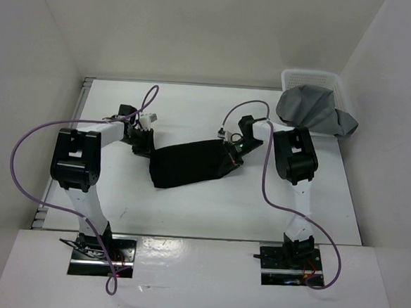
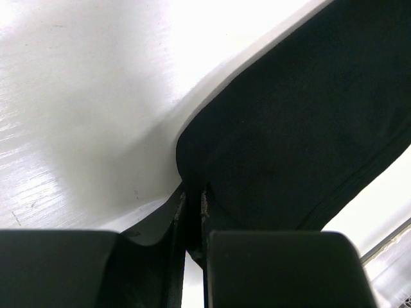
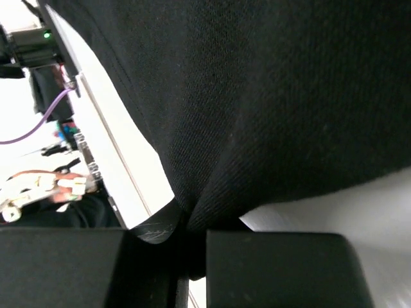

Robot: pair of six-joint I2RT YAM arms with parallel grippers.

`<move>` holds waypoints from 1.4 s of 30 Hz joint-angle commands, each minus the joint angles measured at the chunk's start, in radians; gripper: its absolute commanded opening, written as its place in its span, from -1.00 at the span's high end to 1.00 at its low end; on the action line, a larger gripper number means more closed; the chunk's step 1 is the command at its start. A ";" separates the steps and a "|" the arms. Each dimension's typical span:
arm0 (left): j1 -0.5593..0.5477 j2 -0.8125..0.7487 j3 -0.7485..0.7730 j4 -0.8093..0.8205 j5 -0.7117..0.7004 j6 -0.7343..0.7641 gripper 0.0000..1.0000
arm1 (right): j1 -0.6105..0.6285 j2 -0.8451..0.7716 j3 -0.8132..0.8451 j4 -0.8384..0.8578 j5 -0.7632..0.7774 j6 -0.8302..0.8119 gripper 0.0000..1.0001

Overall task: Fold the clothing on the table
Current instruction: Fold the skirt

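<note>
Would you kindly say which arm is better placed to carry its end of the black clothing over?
Right, probably, though narrowly. Both the left gripper and right gripper pinch the clothing; the right's sweep leftward leaves the basket behind.

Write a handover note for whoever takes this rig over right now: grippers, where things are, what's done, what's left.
Left gripper: shut on the left end of the black clothing.
Right gripper: shut on its right end.
Clothing: middle of the table, stretched between both grippers.
Grey cloth hangs from the basket at the far right corner; not part of the job.
Done: both ends gripped.
Left: make the fold, lay it flat, release.
</note>
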 commanded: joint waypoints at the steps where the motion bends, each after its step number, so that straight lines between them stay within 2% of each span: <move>1: 0.006 -0.019 0.017 -0.003 0.019 0.006 1.00 | 0.011 0.002 0.072 0.029 0.090 -0.010 0.94; 14: 0.006 0.125 0.288 -0.049 0.013 -0.003 1.00 | -0.030 -0.077 0.270 0.045 0.587 -0.015 0.94; 18: 0.006 0.180 0.297 -0.049 0.048 -0.012 1.00 | -0.030 -0.088 0.361 0.003 0.687 -0.039 0.94; 22: -0.013 0.190 0.252 -0.026 0.048 -0.012 1.00 | 0.032 -0.120 0.384 -0.020 0.796 -0.074 0.94; 31: -0.022 0.199 0.253 -0.026 0.088 -0.012 0.95 | 0.238 -0.166 0.350 -0.007 0.948 -0.122 0.91; 34: -0.022 0.199 0.253 -0.035 0.108 -0.003 0.75 | 0.273 -0.141 0.350 -0.033 0.969 -0.131 0.91; 42: -0.031 0.199 0.253 -0.035 0.108 -0.003 0.72 | 0.325 -0.117 0.404 -0.095 0.989 -0.160 0.91</move>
